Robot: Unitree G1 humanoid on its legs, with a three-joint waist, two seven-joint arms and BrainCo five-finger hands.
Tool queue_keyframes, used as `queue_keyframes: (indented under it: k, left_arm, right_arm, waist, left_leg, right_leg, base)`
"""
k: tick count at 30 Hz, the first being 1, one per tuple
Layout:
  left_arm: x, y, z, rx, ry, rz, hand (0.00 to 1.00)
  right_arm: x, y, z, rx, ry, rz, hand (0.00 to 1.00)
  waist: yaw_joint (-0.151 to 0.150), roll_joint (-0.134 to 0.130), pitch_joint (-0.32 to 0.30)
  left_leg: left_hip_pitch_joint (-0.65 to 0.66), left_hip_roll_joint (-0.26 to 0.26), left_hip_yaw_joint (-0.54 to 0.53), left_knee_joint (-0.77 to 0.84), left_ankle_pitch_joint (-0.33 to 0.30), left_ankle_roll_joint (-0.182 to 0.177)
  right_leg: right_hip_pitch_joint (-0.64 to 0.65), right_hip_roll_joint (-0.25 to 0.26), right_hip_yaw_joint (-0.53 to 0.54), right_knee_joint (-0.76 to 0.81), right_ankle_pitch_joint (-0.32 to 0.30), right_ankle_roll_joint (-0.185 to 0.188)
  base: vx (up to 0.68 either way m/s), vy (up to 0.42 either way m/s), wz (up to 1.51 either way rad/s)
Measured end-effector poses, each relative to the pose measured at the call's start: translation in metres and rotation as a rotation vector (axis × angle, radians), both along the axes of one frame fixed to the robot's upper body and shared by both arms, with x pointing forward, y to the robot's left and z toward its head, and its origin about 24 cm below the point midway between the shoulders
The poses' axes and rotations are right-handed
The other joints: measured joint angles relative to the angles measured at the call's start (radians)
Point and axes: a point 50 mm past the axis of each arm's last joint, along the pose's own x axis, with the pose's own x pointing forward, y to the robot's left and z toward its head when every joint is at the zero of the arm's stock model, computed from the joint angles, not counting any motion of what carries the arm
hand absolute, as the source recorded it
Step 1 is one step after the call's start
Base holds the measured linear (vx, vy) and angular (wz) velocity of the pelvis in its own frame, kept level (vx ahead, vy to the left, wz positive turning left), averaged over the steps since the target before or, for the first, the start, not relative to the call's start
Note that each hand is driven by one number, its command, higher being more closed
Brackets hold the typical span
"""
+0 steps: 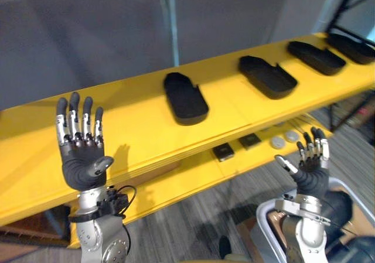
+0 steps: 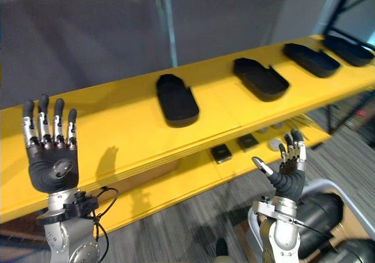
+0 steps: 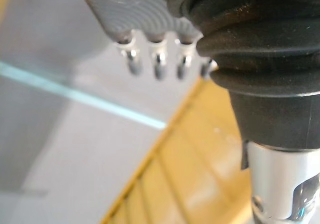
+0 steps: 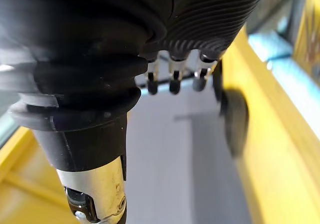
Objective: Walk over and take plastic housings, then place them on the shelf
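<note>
Both hands are held up w/ nothing in them. The left hand [image 1: 82,156] is seen in front of the yellow shelf [image 1: 135,122], its fingers [image 1: 74,118] straight & spread. The right hand [image 1: 309,174] is lower, by a grey bin [image 1: 261,232], fingers loosely open. Four black housings [image 1: 186,99] are laid in a row on the top shelf, well apart.

Risk: if an arm is swung too close, the shelf edge could be hit, or a housing knocked off. Small parts [image 1: 223,152] on the lower shelf could be bumped too. What's in the bin can't be told.
</note>
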Motion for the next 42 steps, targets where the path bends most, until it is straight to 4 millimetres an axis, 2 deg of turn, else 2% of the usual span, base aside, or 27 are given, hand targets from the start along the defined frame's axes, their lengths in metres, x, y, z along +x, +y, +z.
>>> queue_keyframes:
  k: [2, 3, 5, 7, 9, 12, 14, 15, 16, 17, 18, 19, 21, 24, 28, 29, 30, 31, 32, 33, 35, 36, 37, 38, 39, 41, 42]
  left_arm:
    - [-0.004, 0.006, 0.002, 0.002, -0.018, 0.082, 0.0]
    - [-0.007, 0.01, 0.006, 0.011, -0.043, 0.124, 0.0]
    - [-0.009, 0.015, 0.014, 0.054, -0.093, 0.192, 0.0]
    - [-0.004, 0.013, 0.024, 0.076, -0.149, 0.203, 0.0]
    - [-0.004, 0.012, 0.029, 0.065, -0.193, 0.187, 0.0]
    - [-0.011, 0.004, 0.039, 0.071, -0.267, 0.137, 0.0]
    - [-0.011, 0.002, 0.041, 0.085, -0.285, 0.109, 0.0]
    - [-0.01, 0.001, 0.042, 0.099, -0.285, 0.107, 0.0]
    - [-0.01, 0.002, 0.044, 0.11, -0.289, 0.117, 0.0]
    - [-0.011, 0.004, 0.041, 0.103, -0.271, 0.135, 0.0]
    - [-0.009, 0.004, 0.04, 0.096, -0.255, 0.138, 0.0]
    - [-0.01, 0.006, 0.04, 0.098, -0.251, 0.146, 0.0]
    - [-0.011, 0.01, 0.039, 0.104, -0.227, 0.173, 0.0]
    - [-0.014, 0.014, 0.035, 0.111, -0.194, 0.181, 0.0]
    - [-0.01, 0.011, 0.033, 0.041, -0.206, 0.081, 0.0]
    - [-0.006, 0.008, 0.031, 0.02, -0.201, 0.05, 0.0]
    - [-0.002, 0.004, 0.025, -0.003, -0.175, 0.028, 0.0]
    - [0.0, 0.002, 0.022, -0.016, -0.159, 0.026, 0.0]
    - [0.006, -0.003, 0.012, -0.055, -0.112, 0.02, 0.0]
    - [0.008, -0.006, 0.008, -0.082, -0.095, 0.018, 0.0]
    - [0.016, -0.024, -0.005, -0.16, -0.023, -0.041, 0.0]
    - [0.022, -0.038, -0.017, -0.173, 0.062, -0.095, 0.0]
    - [0.028, -0.048, -0.032, -0.165, 0.165, -0.141, 0.0]
    - [0.03, -0.051, -0.039, -0.157, 0.211, -0.16, 0.0]
    - [0.033, -0.06, -0.059, -0.128, 0.321, -0.212, 0.0]
    - [0.035, -0.068, -0.079, -0.094, 0.433, -0.262, 0.0]
    - [0.035, -0.069, -0.094, -0.074, 0.507, -0.283, 0.0]
  right_arm:
    - [0.007, 0.0, 0.006, -0.01, -0.026, 0.086, 0.0]
    - [0.01, 0.0, 0.008, -0.013, -0.031, 0.133, 0.0]
    - [0.011, 0.003, 0.006, -0.004, -0.025, 0.187, 0.0]
    - [0.011, 0.011, -0.003, 0.017, 0.014, 0.233, 0.0]
    - [0.01, 0.022, -0.011, 0.033, 0.063, 0.274, 0.0]
    - [0.003, 0.026, -0.02, 0.083, 0.098, 0.221, 0.0]
    - [-0.004, 0.027, -0.023, 0.11, 0.082, 0.198, 0.0]
    - [-0.005, 0.029, -0.022, 0.122, 0.057, 0.203, 0.0]
    - [-0.005, 0.031, -0.023, 0.127, 0.056, 0.216, 0.0]
    - [-0.002, 0.035, -0.02, 0.131, 0.033, 0.243, 0.0]
    - [-0.002, 0.041, -0.018, 0.14, 0.015, 0.266, 0.0]
    - [0.0, 0.047, -0.016, 0.144, 0.009, 0.288, 0.0]
    - [0.006, 0.052, -0.013, 0.135, -0.001, 0.3, 0.0]
    - [0.01, 0.057, -0.012, 0.142, 0.011, 0.267, 0.0]
    - [0.003, 0.053, -0.029, 0.151, 0.108, 0.179, 0.0]
    - [0.001, 0.052, -0.034, 0.157, 0.134, 0.159, 0.0]
    - [-0.001, 0.05, -0.039, 0.155, 0.156, 0.151, 0.0]
    - [-0.002, 0.05, -0.04, 0.156, 0.163, 0.152, 0.0]
    - [-0.001, 0.046, -0.044, 0.143, 0.178, 0.145, 0.0]
    - [0.001, 0.042, -0.043, 0.128, 0.174, 0.138, 0.0]
    - [0.007, 0.024, -0.036, 0.078, 0.147, 0.101, 0.0]
    - [0.008, 0.009, -0.037, 0.047, 0.159, 0.054, 0.0]
    - [0.007, -0.004, -0.038, 0.031, 0.182, 0.012, 0.0]
    - [0.007, -0.01, -0.039, 0.021, 0.19, -0.005, 0.0]
    - [0.005, -0.022, -0.042, 0.001, 0.215, -0.048, 0.0]
    - [0.004, -0.035, -0.042, -0.008, 0.224, -0.081, 0.0]
    - [0.009, -0.04, -0.042, 0.0, 0.236, -0.099, 0.0]
  waist:
    - [0.004, 0.028, 0.036]
    - [0.01, 0.073, 0.032]
    - [-0.002, 0.094, 0.036]
    - [-0.003, 0.077, 0.074]
    - [-0.004, 0.062, 0.098]
    - [-0.001, 0.057, 0.103]
    - [0.002, 0.036, 0.12]
    - [0.002, 0.04, 0.134]
    - [0.007, 0.034, 0.141]
    - [0.026, 0.034, 0.146]
    - [0.024, 0.013, 0.145]
    - [0.032, -0.003, 0.146]
    - [0.042, 0.001, 0.149]
    - [0.054, 0.006, 0.148]
    - [0.046, -0.01, 0.138]
    - [0.043, -0.014, 0.135]
    - [0.037, -0.025, 0.129]
    - [0.034, -0.031, 0.127]
    - [0.02, -0.048, 0.123]
    - [0.02, -0.032, 0.133]
    - [-0.001, 0.024, 0.181]
    - [-0.023, 0.042, 0.189]
    - [-0.043, 0.047, 0.19]
    - [-0.047, 0.047, 0.19]
    - [-0.047, 0.052, 0.193]
    - [-0.052, 0.068, 0.2]
    - [-0.046, 0.062, 0.205]
  left_leg:
    - [-0.018, -0.037, -0.165, 0.11, -0.073, 0.022]
    - [-0.015, -0.047, -0.238, 0.108, -0.122, 0.001]
    - [-0.013, -0.058, -0.243, 0.049, -0.152, -0.007]
    - [0.019, -0.07, -0.226, -0.007, -0.154, -0.004]
    - [0.041, -0.093, -0.233, 0.015, -0.154, -0.004]
    - [0.033, -0.12, -0.245, 0.076, -0.154, -0.004]
    - [-0.007, -0.142, -0.229, 0.192, -0.168, 0.009]
    - [0.019, -0.13, -0.191, 0.14, -0.194, 0.048]
    - [0.04, -0.13, -0.165, 0.117, -0.196, 0.048]
    - [0.033, -0.111, -0.119, 0.1, -0.169, 0.054]
    - [0.015, -0.106, -0.09, 0.085, -0.144, 0.059]
    - [0.01, -0.097, -0.06, 0.062, -0.115, 0.059]
    - [-0.008, -0.054, -0.025, 0.067, -0.1, 0.051]
    - [-0.038, 0.016, 0.011, 0.078, -0.086, 0.026]
    - [-0.08, 0.072, 0.021, 0.079, -0.055, -0.033]
    - [-0.099, 0.092, 0.022, 0.088, -0.047, -0.059]
    - [-0.118, 0.108, 0.024, 0.105, -0.038, -0.086]
    - [-0.127, 0.115, 0.023, 0.116, -0.035, -0.096]
    - [-0.145, 0.133, 0.011, 0.141, -0.032, -0.127]
    - [-0.15, 0.146, -0.003, 0.144, -0.032, -0.135]
    - [-0.155, 0.183, -0.074, 0.119, -0.018, -0.153]
    - [-0.153, 0.186, -0.076, 0.079, 0.022, -0.138]
    - [-0.156, 0.185, -0.054, 0.053, 0.073, -0.11]
    - [-0.156, 0.186, -0.034, 0.045, 0.091, -0.098]
    - [-0.16, 0.181, 0.015, 0.051, 0.104, -0.091]
    - [-0.175, 0.162, 0.021, 0.046, 0.091, -0.1]
    - [-0.173, 0.139, 0.013, 0.012, 0.091, -0.102]
  right_leg:
    - [-0.024, 0.029, 0.114, 0.004, -0.005, -0.005]
    - [-0.061, 0.053, 0.132, 0.006, 0.002, -0.012]
    - [-0.119, 0.05, 0.143, 0.022, 0.005, -0.002]
    - [-0.158, 0.05, 0.144, 0.122, -0.003, 0.0]
    - [-0.174, 0.053, 0.144, 0.23, -0.059, 0.051]
    - [-0.198, 0.049, 0.155, 0.285, -0.069, 0.056]
    - [-0.191, 0.037, 0.173, 0.294, -0.059, 0.056]
    - [-0.183, 0.052, 0.126, 0.291, -0.012, 0.04]
    - [-0.179, 0.06, 0.114, 0.267, 0.035, 0.032]
    - [-0.168, 0.049, 0.09, 0.198, 0.088, 0.007]
    - [-0.193, 0.031, -0.005, 0.315, -0.014, -0.058]
    - [-0.21, 0.001, -0.06, 0.448, -0.125, -0.063]
    - [-0.196, -0.055, -0.128, 0.583, -0.2, -0.075]
    - [-0.144, -0.16, -0.154, 0.664, -0.214, -0.078]
    - [-0.088, -0.221, -0.121, 0.634, -0.21, -0.069]
    - [-0.078, -0.22, -0.122, 0.599, -0.218, -0.053]
    - [-0.075, -0.219, -0.133, 0.558, -0.23, -0.001]
    - [-0.074, -0.219, -0.147, 0.54, -0.227, 0.014]
    - [-0.068, -0.209, -0.189, 0.526, -0.298, 0.104]
    - [-0.075, -0.192, -0.191, 0.528, -0.328, 0.113]
    - [-0.098, -0.146, -0.216, 0.55, -0.377, 0.082]
    - [-0.129, -0.138, -0.223, 0.587, -0.389, 0.061]
    - [-0.144, -0.143, -0.234, 0.593, -0.398, 0.044]
    - [-0.145, -0.143, -0.237, 0.588, -0.403, 0.038]
    - [-0.14, -0.143, -0.243, 0.571, -0.402, 0.032]
    - [-0.127, -0.144, -0.266, 0.543, -0.389, 0.019]
    - [-0.137, -0.153, -0.271, 0.541, -0.38, 0.024]
  base:
    - [-0.11, 0.182, -2.02]
    - [-0.17, 0.259, -1.87]
    - [-0.13, 0.236, -0.97]
    - [-0.04, 0.154, -0.21]
    - [0.01, 0.061, 0.09]
    - [0.05, 0.056, -0.16]
    - [-0.05, 0.057, -0.66]
    - [-0.19, 0.022, -0.85]
    - [-0.23, 0.013, -1.23]
    - [-0.26, 0.013, -1.01]
    - [-0.25, 0.035, -0.96]
    - [-0.22, 0.046, -0.63]
    - [-0.18, 0.057, -0.82]
    - [-0.17, -0.051, -0.64]
    - [-0.11, -0.268, -0.3]
    - [-0.1, -0.411, -0.26]
    - [-0.1, -0.444, -0.26]
    - [-0.12, -0.619, -0.37]
    - [-0.1, -0.53, -0.43]
    - [-0.11, -0.516, -0.54]
    - [-0.14, -0.363, -0.29]
    - [-0.18, -0.417, 0.1]
    - [-0.15, -0.306, 0.18]
    - [-0.15, -0.273, 0.14]
    - [-0.11, -0.172, 0.09]
    - [-0.09, -0.071, 0.27]
    - [-0.08, 0.015, 0.34]
